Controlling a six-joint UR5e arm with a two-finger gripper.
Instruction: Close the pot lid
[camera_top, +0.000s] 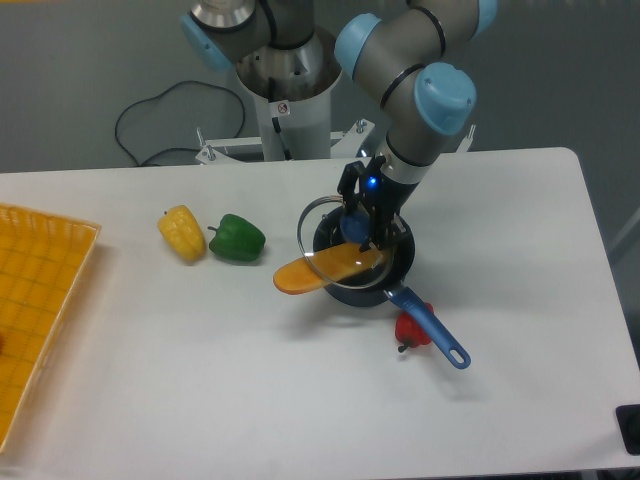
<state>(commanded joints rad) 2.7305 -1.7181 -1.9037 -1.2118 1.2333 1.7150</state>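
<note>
The black pot stands at the middle of the white table, its long blue handle pointing to the front right. The clear glass lid with its metal rim is held tilted over the pot's left side, left edge raised and hanging past the pot's rim. My gripper is shut on the lid's blue knob. An orange spatula-like piece sticks out of the pot to the left, under the lid.
A yellow pepper and a green pepper lie left of the pot. A red pepper sits beside the pot handle. An orange basket is at the left table edge.
</note>
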